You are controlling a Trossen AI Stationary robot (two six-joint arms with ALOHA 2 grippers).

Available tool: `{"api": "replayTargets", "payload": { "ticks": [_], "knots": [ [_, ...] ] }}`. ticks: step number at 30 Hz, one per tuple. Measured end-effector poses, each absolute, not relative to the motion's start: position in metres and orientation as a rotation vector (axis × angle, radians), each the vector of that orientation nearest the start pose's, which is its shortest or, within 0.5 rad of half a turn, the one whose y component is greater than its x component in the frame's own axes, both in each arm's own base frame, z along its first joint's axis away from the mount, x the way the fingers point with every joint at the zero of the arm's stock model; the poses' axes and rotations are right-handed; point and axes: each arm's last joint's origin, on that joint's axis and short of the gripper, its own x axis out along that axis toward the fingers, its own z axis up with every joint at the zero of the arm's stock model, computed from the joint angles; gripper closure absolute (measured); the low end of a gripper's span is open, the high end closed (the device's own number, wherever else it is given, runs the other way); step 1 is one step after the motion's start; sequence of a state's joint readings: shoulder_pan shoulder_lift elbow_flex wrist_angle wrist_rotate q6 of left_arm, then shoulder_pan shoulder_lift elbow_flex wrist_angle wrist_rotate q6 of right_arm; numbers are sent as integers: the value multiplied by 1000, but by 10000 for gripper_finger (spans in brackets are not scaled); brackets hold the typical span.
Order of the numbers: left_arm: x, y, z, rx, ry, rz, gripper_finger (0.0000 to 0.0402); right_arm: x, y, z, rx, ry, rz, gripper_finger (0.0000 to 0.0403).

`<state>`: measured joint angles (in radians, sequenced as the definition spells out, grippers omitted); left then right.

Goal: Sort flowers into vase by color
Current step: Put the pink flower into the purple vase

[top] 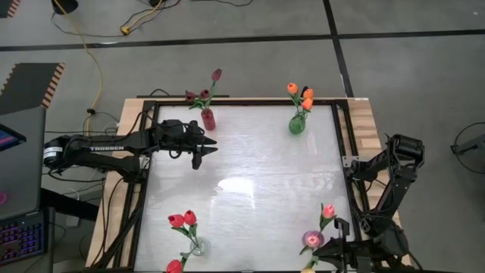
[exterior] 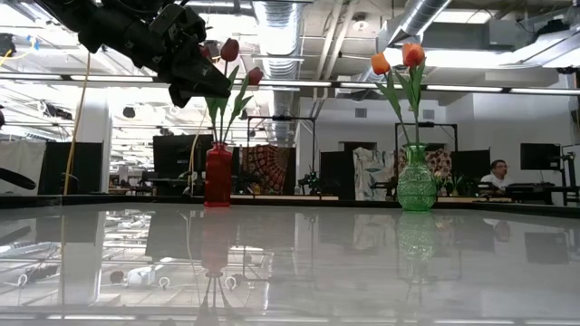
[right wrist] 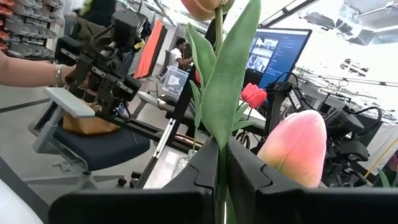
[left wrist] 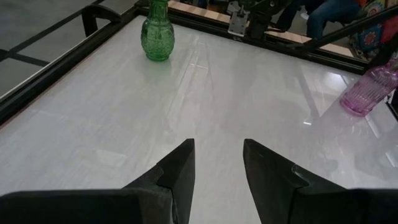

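Four vases stand on the white table. A red vase (top: 208,119) at the far left holds maroon tulips (top: 216,74). A green vase (top: 296,123) at the far right holds orange tulips (top: 306,97). A clear vase (top: 195,246) at the near left holds red tulips (top: 183,220). Near the right corner, a purple vase (top: 312,240) stands beside a pink tulip (top: 327,211). My left gripper (left wrist: 217,163) hovers open and empty beside the red vase. My right gripper (right wrist: 222,163), raised near the purple vase, is shut on a flower. My right gripper pinches a tulip's green stem and leaf (right wrist: 221,127) between its two fingers. The stem runs on past the fingertips to a head (right wrist: 202,6) cut off by the picture's edge. A second pink head (right wrist: 292,149) sits right beside one finger. The gripper hides the stem's lower end.
A black frame (top: 141,189) rims the table on all sides. The wide middle of the tabletop (top: 250,182) lies between the four vases. A person's hand (right wrist: 25,71) shows in the room beyond the table.
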<state>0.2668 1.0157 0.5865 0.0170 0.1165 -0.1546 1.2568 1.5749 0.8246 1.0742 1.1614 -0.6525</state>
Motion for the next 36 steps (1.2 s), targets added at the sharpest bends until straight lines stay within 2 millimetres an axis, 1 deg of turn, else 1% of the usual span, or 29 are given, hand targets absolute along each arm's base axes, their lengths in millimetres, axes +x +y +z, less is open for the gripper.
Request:
{"api": "replayTargets", "payload": {
  "ticks": [5, 13, 16, 21, 26, 32, 36],
  "knots": [
    [210, 54, 242, -231, 393, 179, 279, 123, 292, 269, -358, -134, 43, 352],
    [210, 54, 242, -231, 393, 179, 279, 123, 289, 269, -344, -81, -63, 349],
    [210, 54, 242, -231, 393, 179, 279, 122, 289, 270, -334, -83, -63, 337],
    [210, 54, 242, -231, 393, 179, 279, 117, 291, 270, -334, -85, -50, 300],
    [210, 54, 242, -231, 393, 179, 279, 110, 291, 270, -328, -56, -85, 273],
    [210, 54, 242, -231, 393, 179, 279, 99, 291, 273, -294, -28, -124, 258],
    [210, 54, 242, -231, 393, 180, 279, 92, 290, 281, -233, 8, -185, 256]
  ]
}}
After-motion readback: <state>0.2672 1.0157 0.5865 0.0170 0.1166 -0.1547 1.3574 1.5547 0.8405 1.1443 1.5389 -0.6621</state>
